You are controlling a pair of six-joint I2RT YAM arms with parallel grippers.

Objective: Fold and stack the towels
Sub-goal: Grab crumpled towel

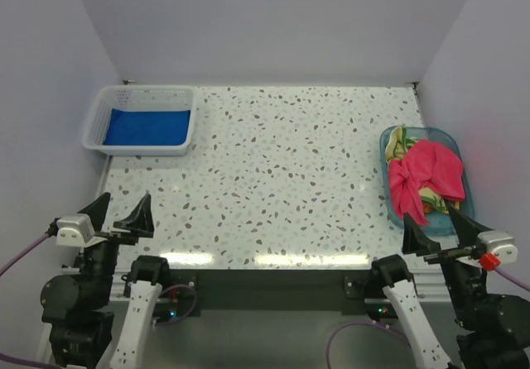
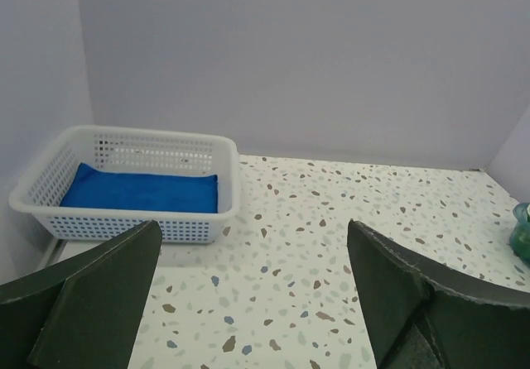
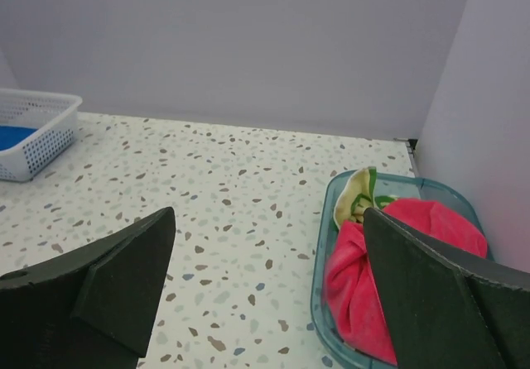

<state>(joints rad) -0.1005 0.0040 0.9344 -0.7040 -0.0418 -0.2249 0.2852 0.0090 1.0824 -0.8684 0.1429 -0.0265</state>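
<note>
1. The pink towel lies crumpled over a green-yellow towel in the tub at 3 o'clock. The blue towel lies flat in the basket at 10 o'clock.
2. The towels are probably light and limp; pinch a raised fold of the pink one.
3. The left gripper and right gripper both have their fingers spread apart and empty.

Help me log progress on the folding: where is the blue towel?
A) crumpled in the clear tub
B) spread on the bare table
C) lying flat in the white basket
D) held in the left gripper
C: the blue towel lies flat on the floor of the white basket at the table's far left.
</note>
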